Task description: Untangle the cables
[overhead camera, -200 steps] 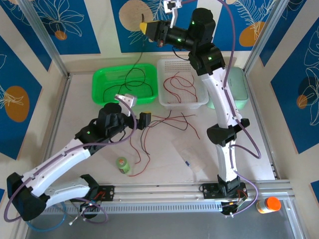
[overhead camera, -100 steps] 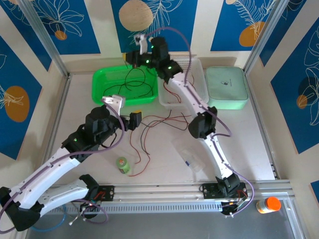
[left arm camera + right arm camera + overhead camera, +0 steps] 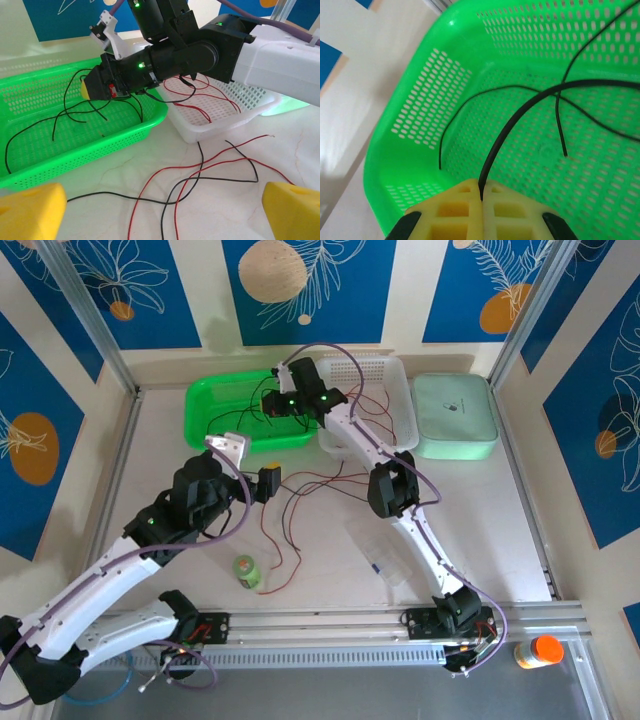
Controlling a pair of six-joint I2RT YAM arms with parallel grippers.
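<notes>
**Baskets, box and oddments on the surface**

A green basket point(image 3: 193, 410) and a white basket point(image 3: 408, 425) stand side by side at the surface's point(image 3: 500, 530) far edge. A mint lidded box point(image 3: 455, 415) fills the far right corner. A small green bottle point(image 3: 246, 571) and a clear plastic bag point(image 3: 380, 555) lie near the near edge.

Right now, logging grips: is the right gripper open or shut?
Shut: the right gripper pinches a black cable between touching yellow fingers, over the green basket.

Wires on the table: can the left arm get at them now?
Probably yes. The left gripper stands open well above the loose wires. The right gripper is off over the green basket, pinching a black wire there.
</notes>
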